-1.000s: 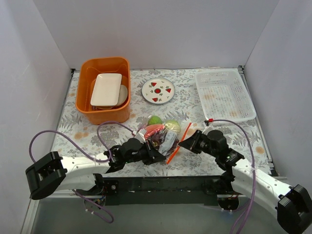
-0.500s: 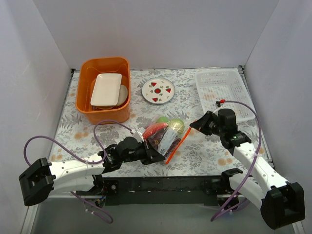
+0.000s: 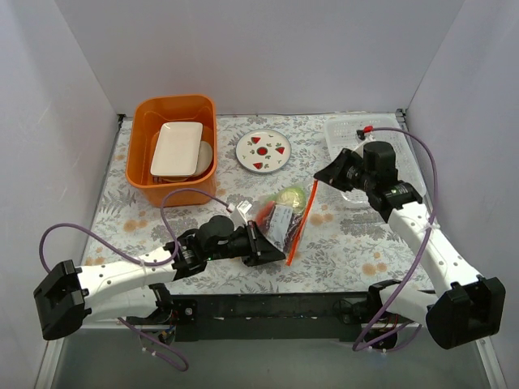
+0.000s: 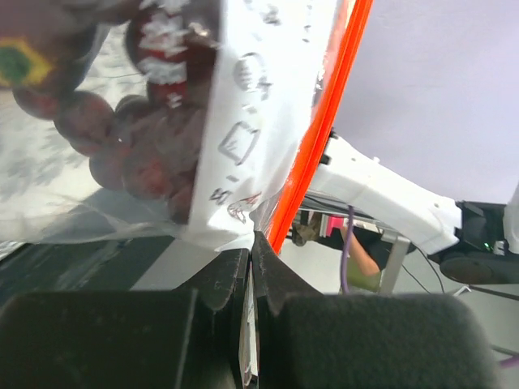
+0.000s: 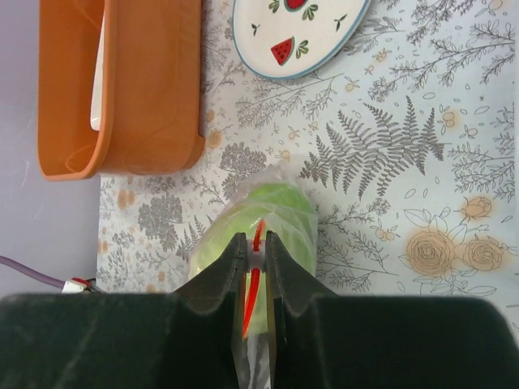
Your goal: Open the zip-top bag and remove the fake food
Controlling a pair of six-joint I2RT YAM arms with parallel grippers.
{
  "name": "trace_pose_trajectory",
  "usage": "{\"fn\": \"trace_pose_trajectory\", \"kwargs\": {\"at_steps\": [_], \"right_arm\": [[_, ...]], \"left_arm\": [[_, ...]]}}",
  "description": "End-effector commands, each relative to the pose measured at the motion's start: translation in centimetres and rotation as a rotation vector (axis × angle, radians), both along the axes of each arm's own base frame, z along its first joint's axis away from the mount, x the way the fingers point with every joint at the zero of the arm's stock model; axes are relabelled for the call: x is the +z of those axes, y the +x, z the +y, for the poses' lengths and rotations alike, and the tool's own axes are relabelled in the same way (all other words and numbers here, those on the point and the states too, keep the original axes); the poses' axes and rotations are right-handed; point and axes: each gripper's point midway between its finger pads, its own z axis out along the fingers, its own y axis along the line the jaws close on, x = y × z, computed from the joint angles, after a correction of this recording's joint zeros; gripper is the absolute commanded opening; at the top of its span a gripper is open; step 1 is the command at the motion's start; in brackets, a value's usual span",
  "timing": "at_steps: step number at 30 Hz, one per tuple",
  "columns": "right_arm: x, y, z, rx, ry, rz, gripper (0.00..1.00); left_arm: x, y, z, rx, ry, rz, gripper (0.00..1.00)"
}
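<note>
Fingers of your left gripper [image 3: 263, 243] are clamped on a corner of the zip-top bag [image 3: 280, 220]; your right gripper [image 3: 319, 173] pinches its orange zip strip [image 3: 302, 220]. Bag spans between them, fake food [image 3: 289, 197] inside

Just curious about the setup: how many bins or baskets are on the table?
2. An orange tub at the back left and a white basket at the back right, partly covered by the right arm.

floral table [image 3: 349, 243] carries orange bin [image 3: 170, 191], strawberry plate [image 3: 263, 150], white basket [image 3: 345, 134].
</note>
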Motion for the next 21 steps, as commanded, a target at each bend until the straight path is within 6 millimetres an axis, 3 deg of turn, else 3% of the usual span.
{"fn": "trace_pose_trajectory", "kwargs": {"at_steps": [1,2,4,7,11,13,17,19,21], "right_arm": [[6.5,2.6,0.5,0.012,-0.015,-0.162,0.04],[5.9,3.0,0.5,0.003,-0.043,-0.135,0.04],[7.0,3.1,1.4,0.02,-0.043,-0.154,0.03],[6.3,3.2,3.4,0.057,-0.05,-0.136,0.01],[3.9,3.0,6.0,0.095,-0.087,-0.104,0.01],[3.7,2.9,6.5,0.101,-0.089,-0.101,0.01],[4.5,3.6,7.1,0.097,-0.079,-0.114,0.01],[4.9,3.6,7.4,0.097,-0.085,-0.125,0.01],[4.8,3.6,7.6,0.094,-0.096,-0.125,0.01]], "left_arm": [[4.6,-0.9,-1.6,-0.102,-0.079,-0.051,0.0],[5.2,-0.7,-2.1,-0.111,-0.08,-0.073,0.0],[4.9,-0.6,-2.2,-0.11,-0.066,-0.063,0.0],[4.4,-0.7,-2.6,-0.118,-0.066,-0.047,0.01],[3.4,-0.5,-2.1,-0.102,-0.043,-0.054,0.13],[3.6,-0.3,-1.6,-0.082,-0.031,-0.066,0.24],[4.1,-0.2,-0.9,-0.076,0.026,-0.103,0.3],[5.5,0.1,-0.5,-0.066,0.024,-0.145,0.31],[5.3,0.3,0.3,-0.054,0.082,-0.172,0.32]]}}
